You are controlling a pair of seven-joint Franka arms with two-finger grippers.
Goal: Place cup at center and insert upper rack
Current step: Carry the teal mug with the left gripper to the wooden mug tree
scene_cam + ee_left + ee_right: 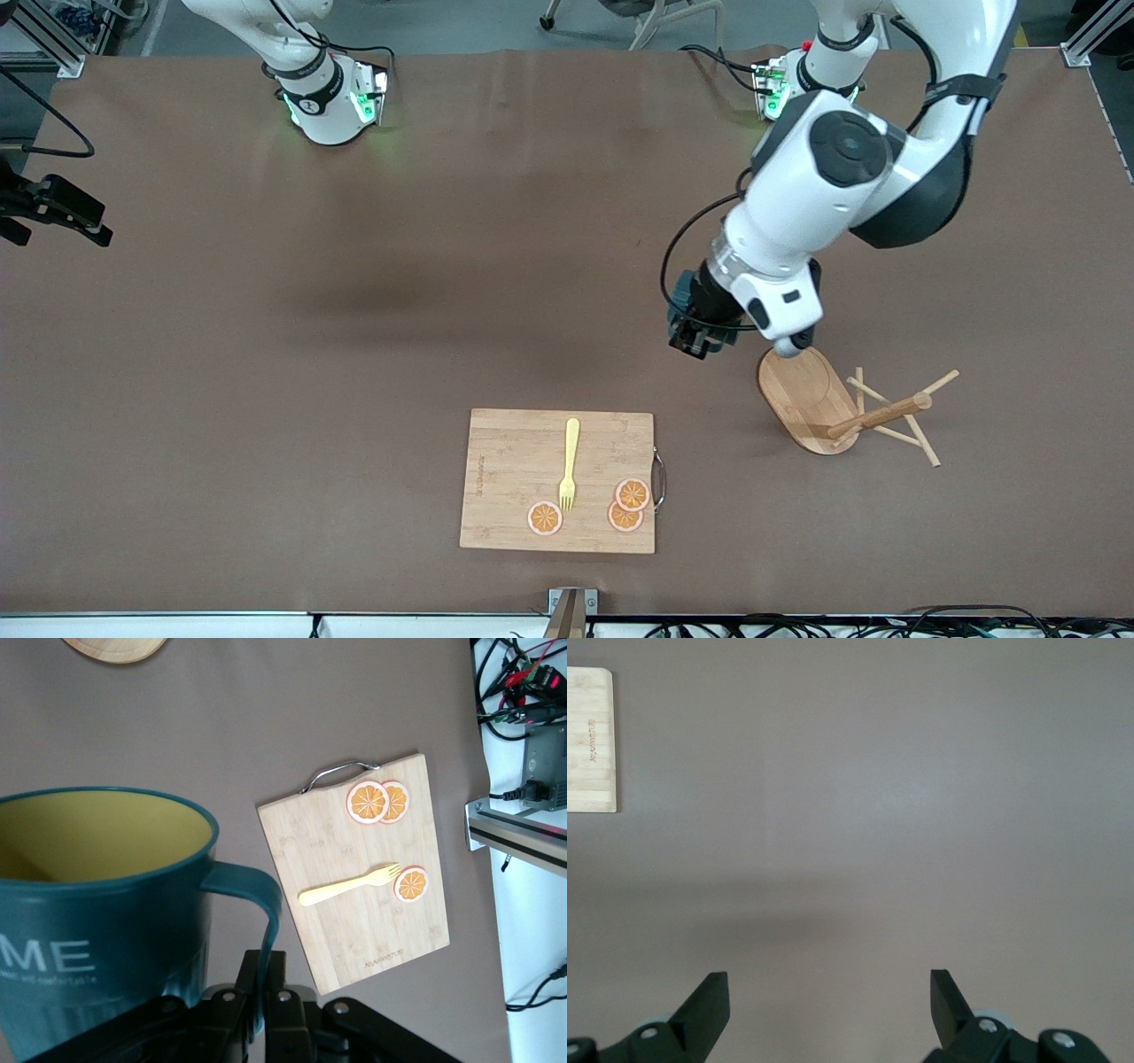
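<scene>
The left gripper (pixel 266 992) grips the cup (pixel 102 912) by its handle over the surface (pixel 354 354) beside the upright rack (pixel 842 408), while the right gripper (pixel 829 1005) waits, spread wide.

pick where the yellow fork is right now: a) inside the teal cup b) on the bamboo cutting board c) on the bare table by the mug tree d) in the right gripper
b: the fork lies flat on the cutting board, beside the orange slices.
</scene>
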